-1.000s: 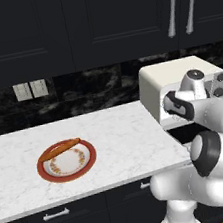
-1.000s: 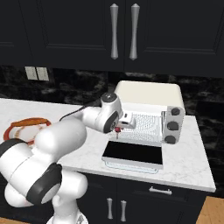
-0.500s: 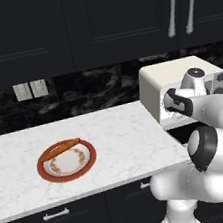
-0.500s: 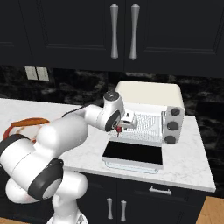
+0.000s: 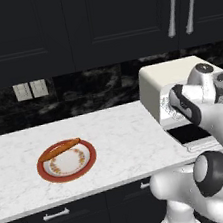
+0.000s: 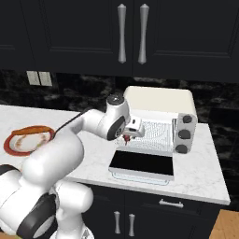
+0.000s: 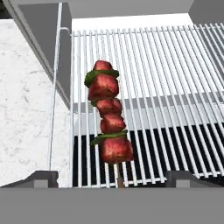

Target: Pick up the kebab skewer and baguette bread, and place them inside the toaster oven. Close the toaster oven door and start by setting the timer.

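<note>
Skewer [image 7: 108, 127] lay on the oven [image 6: 158, 119] rack, long axis pointing straight away from my gripper [image 7: 111, 178], fingers spread wide off it. Baguette [image 5: 59, 149] sat far left on the plate [image 5: 66, 162].

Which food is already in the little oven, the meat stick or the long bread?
The kebab skewer. It lies on the wire rack of the toaster oven, between the open gripper fingers. The baguette bread sits on the plate.
</note>
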Motion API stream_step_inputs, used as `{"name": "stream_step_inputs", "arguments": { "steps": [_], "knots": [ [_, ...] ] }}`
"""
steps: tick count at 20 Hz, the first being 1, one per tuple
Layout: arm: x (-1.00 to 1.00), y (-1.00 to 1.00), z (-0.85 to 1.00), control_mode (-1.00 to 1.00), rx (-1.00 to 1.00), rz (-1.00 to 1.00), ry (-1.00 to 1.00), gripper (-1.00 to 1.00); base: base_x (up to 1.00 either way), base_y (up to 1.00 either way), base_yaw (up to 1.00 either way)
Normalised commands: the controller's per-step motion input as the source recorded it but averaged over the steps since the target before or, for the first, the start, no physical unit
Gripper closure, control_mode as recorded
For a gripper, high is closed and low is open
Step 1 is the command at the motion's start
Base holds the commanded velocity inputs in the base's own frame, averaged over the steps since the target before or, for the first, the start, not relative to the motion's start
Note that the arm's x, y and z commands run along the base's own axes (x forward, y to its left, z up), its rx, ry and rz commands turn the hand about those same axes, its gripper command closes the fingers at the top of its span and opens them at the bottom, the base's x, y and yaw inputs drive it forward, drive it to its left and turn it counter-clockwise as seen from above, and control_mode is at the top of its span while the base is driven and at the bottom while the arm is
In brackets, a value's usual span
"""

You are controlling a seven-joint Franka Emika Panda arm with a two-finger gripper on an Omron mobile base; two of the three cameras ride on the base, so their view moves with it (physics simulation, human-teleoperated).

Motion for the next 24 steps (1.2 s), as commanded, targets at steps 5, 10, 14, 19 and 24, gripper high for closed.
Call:
{"name": "stream_step_inputs", "arguments": {
  "steps": [5, 10, 14, 19, 24],
  "knots": [
    [-1.00, 0.79, 0.30, -1.00, -0.01, 0.02, 0.00, -1.00, 0.00, 0.00, 0.00],
    [-0.99, 1.00, 0.27, -1.00, -0.08, 0.29, 0.01, -1.00, 0.00, 0.00, 0.00],
    [-0.37, 1.00, 0.21, -1.00, -0.07, 0.50, 0.04, -1.00, 0.00, 0.00, 0.00],
    [-0.17, 1.00, 0.14, -1.00, -0.09, 0.54, 0.06, -1.00, 0.00, 0.00, 0.00],
    [0.06, 1.00, 0.08, -1.00, -0.12, 0.35, 0.02, -1.00, 0.00, 0.00, 0.00]
  ]
}}
